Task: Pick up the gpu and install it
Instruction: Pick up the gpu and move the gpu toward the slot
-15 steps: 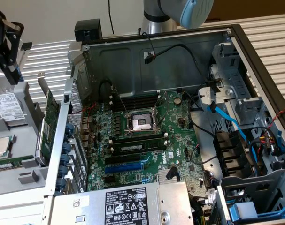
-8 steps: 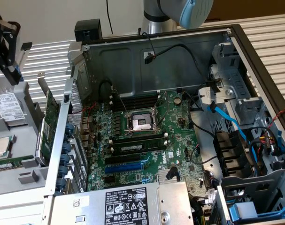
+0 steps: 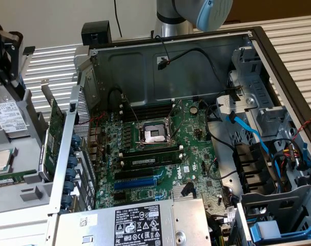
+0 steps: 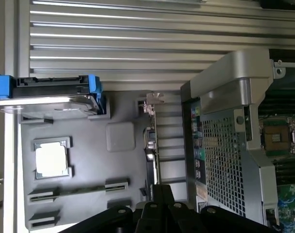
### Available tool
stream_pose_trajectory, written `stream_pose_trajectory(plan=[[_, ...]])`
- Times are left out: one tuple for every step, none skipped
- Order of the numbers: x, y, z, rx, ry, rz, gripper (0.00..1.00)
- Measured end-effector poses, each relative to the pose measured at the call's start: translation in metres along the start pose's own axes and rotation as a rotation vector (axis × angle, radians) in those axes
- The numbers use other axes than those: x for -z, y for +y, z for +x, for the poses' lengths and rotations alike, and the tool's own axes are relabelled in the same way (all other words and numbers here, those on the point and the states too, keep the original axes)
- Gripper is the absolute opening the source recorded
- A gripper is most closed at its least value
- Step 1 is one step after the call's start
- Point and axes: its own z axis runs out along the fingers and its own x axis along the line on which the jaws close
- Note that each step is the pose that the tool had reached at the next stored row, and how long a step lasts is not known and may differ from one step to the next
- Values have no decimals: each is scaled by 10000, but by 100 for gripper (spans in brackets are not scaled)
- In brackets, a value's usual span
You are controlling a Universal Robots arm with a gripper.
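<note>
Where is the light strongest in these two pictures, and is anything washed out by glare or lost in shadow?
Exterior view: the ribbed table is brightly lit, while the computer case's back wall looks dimmer and shaded. Wrist view: a white streak of glare runs along the hard drive, and the processor chip looks washed out and pale.

Arm joint: rounded grey housing with a light blue cap, at the upper middle of the frame.
Arm tube: plain silver cylinder, just left of it.
Gripper: matte black linkage bars with round pivot pins.
</note>
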Motion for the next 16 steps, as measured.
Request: stream_pose_trajectory(plan=[[-15, -13, 3, -11, -7, -4, 11], [-29, -25, 5, -28, -15, -13, 11], [-42, -35, 7, -47, -22, -27, 11], [-58, -45, 9, -64, -28, -44, 11], [-73, -54, 12, -80, -33, -60, 11], [-88, -62, 14, -95, -35, -77, 11], [-103, -70, 17, -111, -38, -93, 11], [-135, -83, 22, -148, -43, -122, 11], [-150, -88, 25, -168, -46, -133, 12], [-168, -93, 28, -191, -47, -144, 12], [-203, -101, 35, -233, -49, -164, 24], [-220, -104, 38, -253, -50, -172, 24], [-237, -108, 41, -274, -52, -178, 36], [-255, -111, 44, -296, -53, -185, 36], [-275, -114, 48, -317, -56, -194, 36], [-292, -117, 51, -340, -57, -205, 43]])
